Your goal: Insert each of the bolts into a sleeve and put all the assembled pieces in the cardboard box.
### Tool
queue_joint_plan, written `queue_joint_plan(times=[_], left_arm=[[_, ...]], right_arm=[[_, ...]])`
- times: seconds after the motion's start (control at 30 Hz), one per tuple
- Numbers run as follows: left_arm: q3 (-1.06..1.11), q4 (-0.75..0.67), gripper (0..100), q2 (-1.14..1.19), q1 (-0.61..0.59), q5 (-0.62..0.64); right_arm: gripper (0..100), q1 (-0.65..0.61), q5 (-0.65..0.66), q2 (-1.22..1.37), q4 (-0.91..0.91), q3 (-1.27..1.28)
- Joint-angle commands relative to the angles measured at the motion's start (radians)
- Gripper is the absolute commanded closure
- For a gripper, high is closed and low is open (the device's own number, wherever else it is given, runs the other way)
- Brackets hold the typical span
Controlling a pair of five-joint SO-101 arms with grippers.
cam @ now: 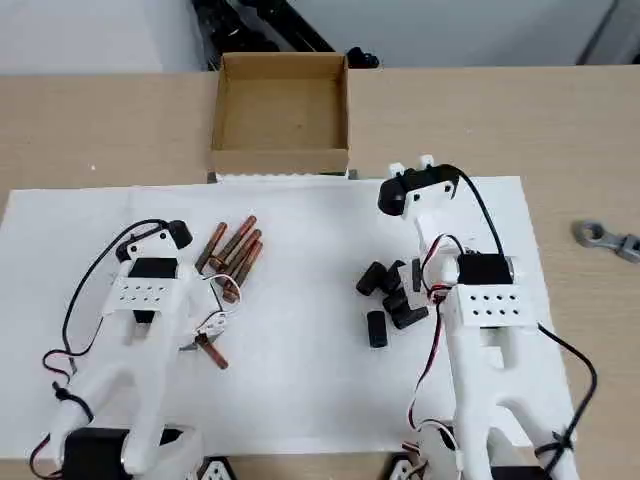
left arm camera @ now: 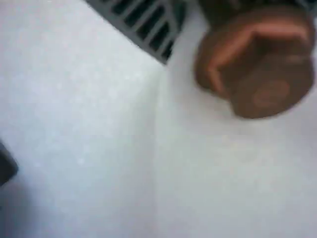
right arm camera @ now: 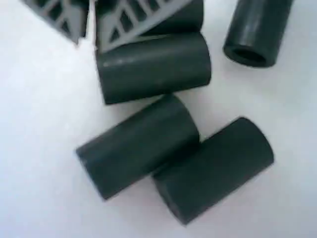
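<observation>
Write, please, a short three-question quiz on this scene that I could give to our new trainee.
1. True or false: the cardboard box already holds an assembled piece.
2. The black sleeves lie: A in the box; B on the white sheet; C on the bare wood.
3. Fill in: the tool lying off that sheet is a ___.
Key: 1 false; 2 B; 3 wrench.
</observation>
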Motion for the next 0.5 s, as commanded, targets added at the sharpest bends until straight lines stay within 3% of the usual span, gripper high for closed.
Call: queue_joint_plan(times=[0.0, 0.27, 0.47], left_arm=[[-0.025, 0.066, 99, 0.005, 0.021, -0.011], [-0.114, 0.129, 97, 0.014, 0.092, -0.015], [-0.12, 0.184, 62, 0.012, 0.094, 0.029]], right_arm=[[97.1, 0.007, -0.011, -0.044, -0.008, -0.018], [97.0, 0.005, -0.012, -0.041, -0.008, -0.018], [97.0, 0.012, -0.006, -0.045, -0.008, -0.018]])
